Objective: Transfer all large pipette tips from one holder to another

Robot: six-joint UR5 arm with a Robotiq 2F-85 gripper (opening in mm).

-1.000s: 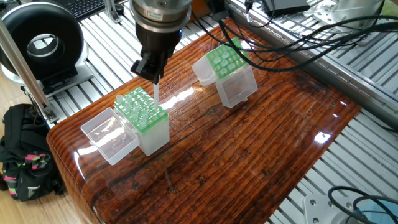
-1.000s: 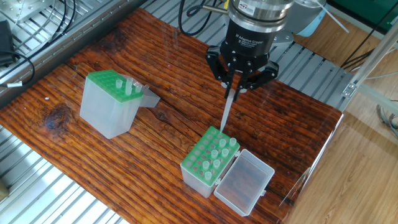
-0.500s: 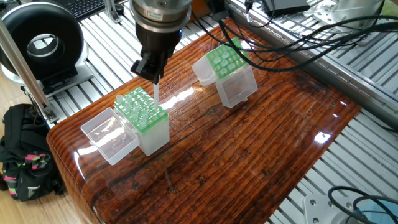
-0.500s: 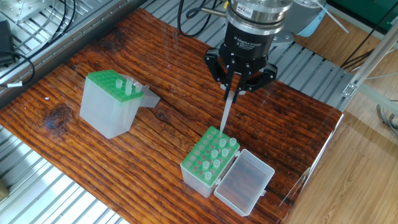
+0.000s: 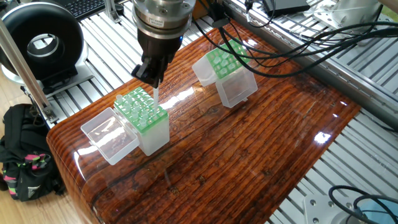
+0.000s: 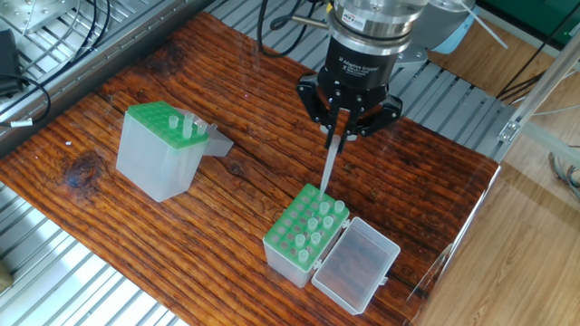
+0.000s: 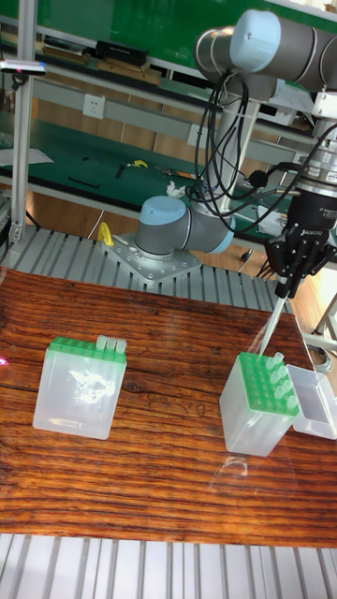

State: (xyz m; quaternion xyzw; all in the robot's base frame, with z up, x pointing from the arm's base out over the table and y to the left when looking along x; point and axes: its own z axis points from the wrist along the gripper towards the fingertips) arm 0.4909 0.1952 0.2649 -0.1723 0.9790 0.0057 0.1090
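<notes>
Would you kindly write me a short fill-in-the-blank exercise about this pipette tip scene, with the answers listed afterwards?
1. The gripper is shut on a single pipette ____.
2. The held tip hangs above the holder whose clear lid lies ____.
3. The grids on top of both holders are coloured ____.
4. The far holder already carries tips along one ____ of its grid.

Missing words: tip; open; green; edge

— What's around the desk?
— Glossy reddish wood grain, set on ribbed aluminium framing. Pale wood floor beside it.
— And behind?
— A green wall panel and a white socket; a black bag lies on the floor.
</notes>
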